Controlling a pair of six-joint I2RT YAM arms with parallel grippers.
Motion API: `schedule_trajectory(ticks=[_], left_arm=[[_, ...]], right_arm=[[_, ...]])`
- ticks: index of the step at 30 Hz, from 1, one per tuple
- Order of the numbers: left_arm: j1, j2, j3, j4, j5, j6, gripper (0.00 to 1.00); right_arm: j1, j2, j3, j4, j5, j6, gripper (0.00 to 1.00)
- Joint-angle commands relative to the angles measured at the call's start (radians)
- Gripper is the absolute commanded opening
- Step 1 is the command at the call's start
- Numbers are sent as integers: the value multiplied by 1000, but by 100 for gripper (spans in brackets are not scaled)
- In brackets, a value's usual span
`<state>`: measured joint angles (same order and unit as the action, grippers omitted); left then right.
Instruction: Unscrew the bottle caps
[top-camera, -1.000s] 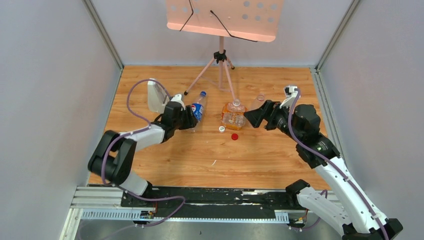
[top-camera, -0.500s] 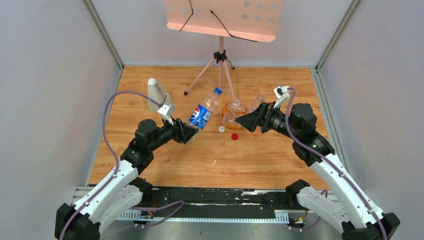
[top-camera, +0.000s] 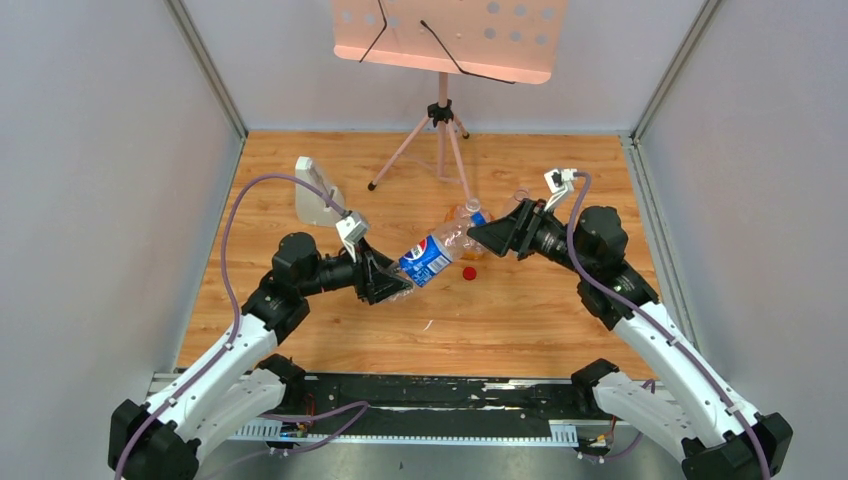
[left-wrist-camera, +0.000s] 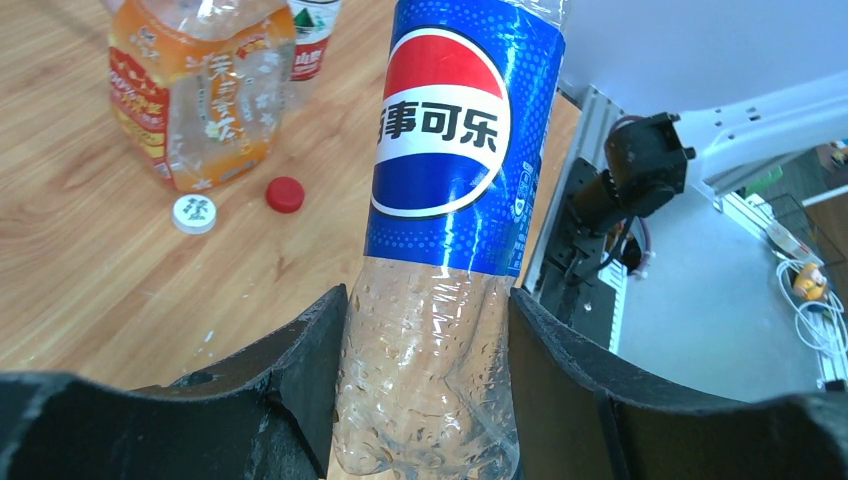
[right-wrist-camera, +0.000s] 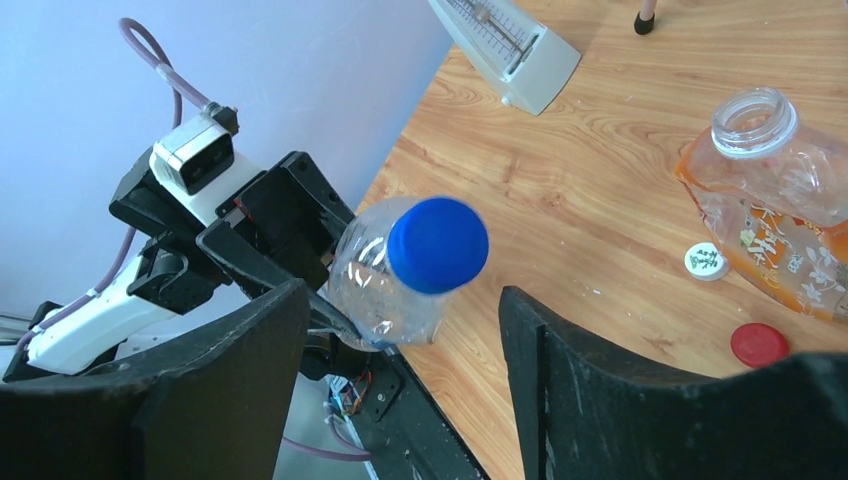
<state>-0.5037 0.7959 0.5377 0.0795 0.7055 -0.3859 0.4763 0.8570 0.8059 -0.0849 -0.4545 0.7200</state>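
Note:
My left gripper is shut on the lower body of the Pepsi bottle and holds it tilted above the table, its blue cap pointing at my right gripper. In the left wrist view the fingers press the bottle. My right gripper is open, and the blue cap lies just ahead of its jaws, untouched. The orange-labelled bottle stands uncapped. The white cap and the red cap lie loose beside it. The red-white-green labelled bottle stands behind.
A pale grey upright block stands at the back left. A tripod stand with a pink perforated board is at the back centre. Grey walls close in both sides.
My left arm has lifted the Pepsi bottle off the table and swung it right, tilting its cap toward my right gripper. My right gripper has shifted slightly left toward the cap.

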Motion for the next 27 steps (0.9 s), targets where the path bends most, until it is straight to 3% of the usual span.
schedule_trajectory(ticks=[1, 12, 18, 22, 27], left_arm=[[-9, -2, 42, 69, 79, 26, 51], [-13, 11, 54, 80, 120, 30, 54], [-13, 17, 58, 75, 94, 21, 75], [-13, 35, 60, 129, 122, -9, 98], [-16, 121, 89, 227, 217, -60, 100]], right_arm=[[-4, 12, 12, 76, 4, 43, 68], [-10, 25, 17, 102, -19, 52, 35], [-9, 27, 1, 129, -91, 18, 17], [-9, 35, -24, 177, -172, -19, 13], [-9, 39, -55, 239, -302, -89, 11]])
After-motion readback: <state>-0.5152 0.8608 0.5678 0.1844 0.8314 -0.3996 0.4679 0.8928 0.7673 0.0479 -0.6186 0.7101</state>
